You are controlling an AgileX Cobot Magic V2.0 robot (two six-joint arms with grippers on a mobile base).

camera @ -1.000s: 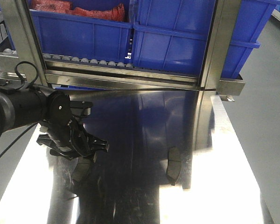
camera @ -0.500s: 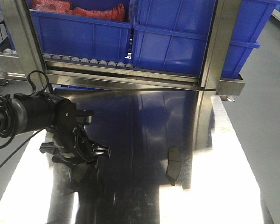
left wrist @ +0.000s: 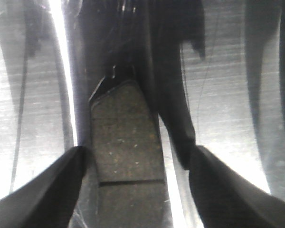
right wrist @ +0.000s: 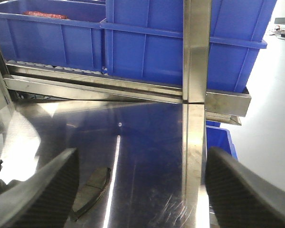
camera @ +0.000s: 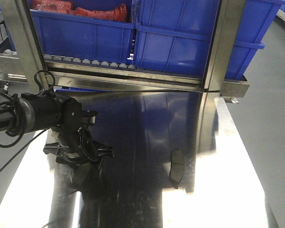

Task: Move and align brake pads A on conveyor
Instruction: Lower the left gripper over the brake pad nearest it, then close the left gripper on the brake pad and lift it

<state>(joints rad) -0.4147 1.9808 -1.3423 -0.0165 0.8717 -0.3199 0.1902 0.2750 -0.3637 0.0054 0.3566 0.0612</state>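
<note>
Left gripper (camera: 78,158) lowered, glossy steel tabletop (camera: 228,190)

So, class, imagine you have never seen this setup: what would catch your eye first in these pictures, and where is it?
Most striking is the black left gripper, low over the shiny steel tabletop on the picture's left, jaws open astride a dark-grey brake pad. A second brake pad lies alone further right, and big blue bins fill the rack behind.
</note>
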